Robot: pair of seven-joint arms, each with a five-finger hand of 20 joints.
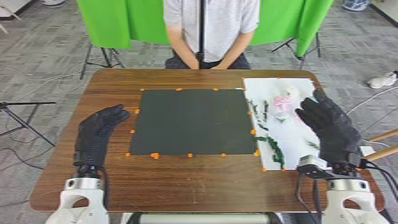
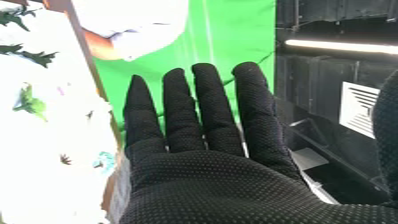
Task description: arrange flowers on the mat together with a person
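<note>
- The right hand [image 1: 330, 122] is open, its fingers straight, over the right edge of the white sheet [image 1: 291, 134]; the right wrist view shows the same straight fingers [image 2: 209, 117].
- On that sheet, a pink flower [image 1: 282, 102] lies just left of the hand, with a leafy green sprig [image 1: 274, 149] nearer the robot.
- The dark mat [image 1: 191, 122] lies left of the sheet on the brown counter [image 1: 209, 185].
- Beyond the mat's left side is the left hand [image 1: 104, 121]; open or closed, I cannot tell.

Mat [image 1: 192, 122] on table [image 1: 213, 180] — flowers [image 1: 282, 104] right (on a sheet [image 1: 266, 86]).
</note>
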